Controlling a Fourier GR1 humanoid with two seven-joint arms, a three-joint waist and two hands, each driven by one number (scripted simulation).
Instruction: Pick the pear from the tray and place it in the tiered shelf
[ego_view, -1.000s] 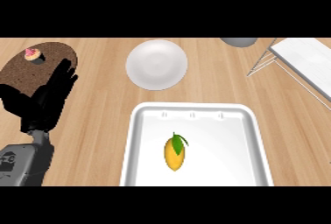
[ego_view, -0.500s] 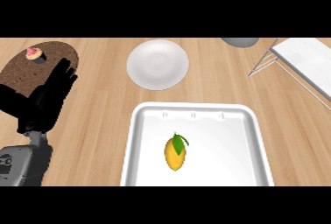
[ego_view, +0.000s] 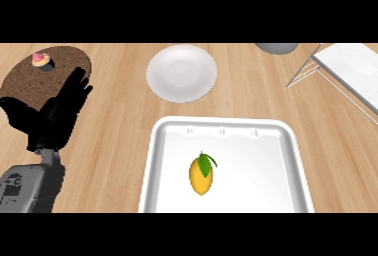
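Observation:
A yellow pear (ego_view: 201, 175) with a green leaf lies in the middle of the white tray (ego_view: 168, 150) at the lower centre of the head view. The tiered shelf (ego_view: 345, 70), white with thin metal legs, stands at the upper right edge. My left hand (ego_view: 53, 116) rests open at the left, fingers pointing up, well apart from the tray. My right hand does not show.
A white plate (ego_view: 181, 73) sits on the wooden counter above the tray. A dark round board (ego_view: 29, 82) with a small pink cupcake (ego_view: 42, 60) lies at the upper left, partly behind my left hand. A grey object (ego_view: 277, 47) peeks in at the top.

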